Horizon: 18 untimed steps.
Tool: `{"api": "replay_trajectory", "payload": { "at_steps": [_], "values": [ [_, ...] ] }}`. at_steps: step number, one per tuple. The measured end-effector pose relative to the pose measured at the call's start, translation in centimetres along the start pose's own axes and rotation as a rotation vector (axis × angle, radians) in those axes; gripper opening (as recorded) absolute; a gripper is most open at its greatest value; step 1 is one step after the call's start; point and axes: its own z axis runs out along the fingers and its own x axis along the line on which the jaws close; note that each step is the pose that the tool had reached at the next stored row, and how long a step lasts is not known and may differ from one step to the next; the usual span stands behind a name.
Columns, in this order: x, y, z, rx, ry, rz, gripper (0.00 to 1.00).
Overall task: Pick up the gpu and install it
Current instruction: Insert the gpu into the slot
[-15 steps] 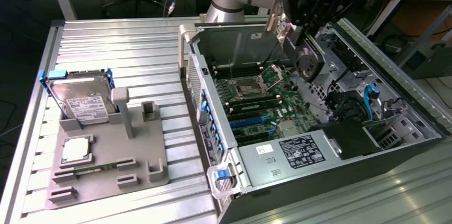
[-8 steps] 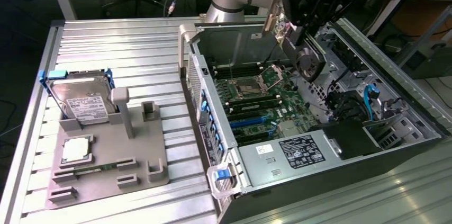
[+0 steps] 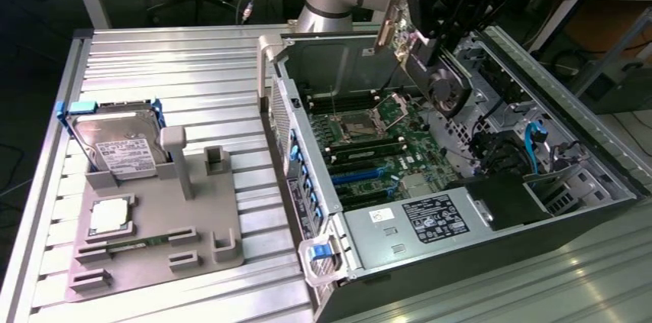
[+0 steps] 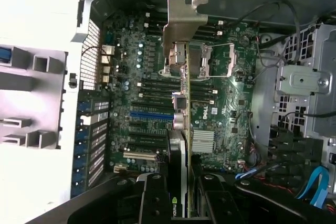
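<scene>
The black two-fingered gripper [image 3: 440, 37] [image 4: 181, 195] is pinching the gpu [image 3: 440, 82] [image 4: 183, 103], a thin dark circuit card with a round fan on one face and a silver metal end bracket. Its fingers are pressing on the card's two flat faces. The card is hanging clear above the open grey computer case [image 3: 305, 185], which is lying on its side at the exterior view's right edge of the ribbed metal table [image 3: 173, 56]. The card is touching nothing but the fingers.

In the wrist view the card is showing edge-on. Its long axis is running straight away from the fingers, with the bracket at the far end, over the silver processor socket on the green motherboard [image 3: 379, 140] [image 4: 157, 66].

The blue expansion slot [image 3: 356, 176] [image 4: 151, 114] is lying on the board to one side of the card, between its thin edge and the case's perforated rear wall. The card's edge seems to be crossing the slot's line rather than lying along it, so the card is not yet seated.

The silver hard drive with a white label [image 3: 117, 147] is standing in the grey holder block [image 3: 163, 247] well apart, near the table's opposite edge.
</scene>
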Motion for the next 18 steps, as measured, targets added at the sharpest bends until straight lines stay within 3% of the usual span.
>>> {"api": "replay_trajectory", "payload": {
  "at_steps": [18],
  "values": [
    [0.00,0.00,-0.01,-0.0025,0.0059,-0.124,0.27]
  ]
}}
